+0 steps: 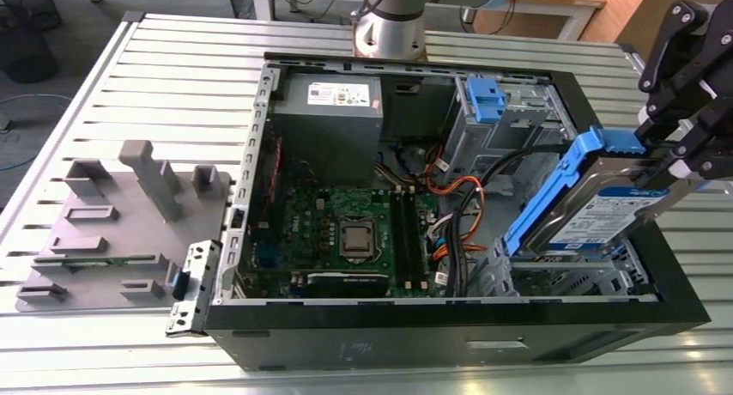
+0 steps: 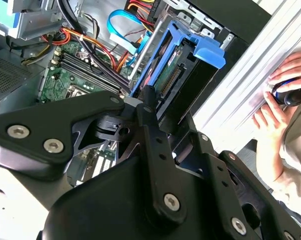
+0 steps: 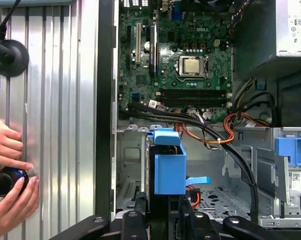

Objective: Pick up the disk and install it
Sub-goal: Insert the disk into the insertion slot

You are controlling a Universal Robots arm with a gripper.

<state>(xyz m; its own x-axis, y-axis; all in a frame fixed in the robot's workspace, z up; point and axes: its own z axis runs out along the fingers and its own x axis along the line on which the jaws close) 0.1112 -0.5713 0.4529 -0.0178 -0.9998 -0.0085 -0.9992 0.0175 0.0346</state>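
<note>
The pick-up looks done and the install is in hand: the gripper (image 1: pixel 678 159) has its fingers (image 1: pixel 705 146) clamped on the upper end of the disk (image 1: pixel 596 210). The disk hangs tilted with its lower end at the mouth of the drive bay (image 1: pixel 572 279), in the corner of the open computer case (image 1: pixel 261 154) at the exterior view's right; I cannot tell whether it touches yet. To my eye, seating it calls for squaring the blue bracket (image 3: pixel 169 170) with the bay and keeping clear of the cables (image 1: pixel 458 189) just beside it, while a person's hand (image 3: pixel 10 165) rests on the worktop (image 1: pixel 115 86) near the case.
</note>
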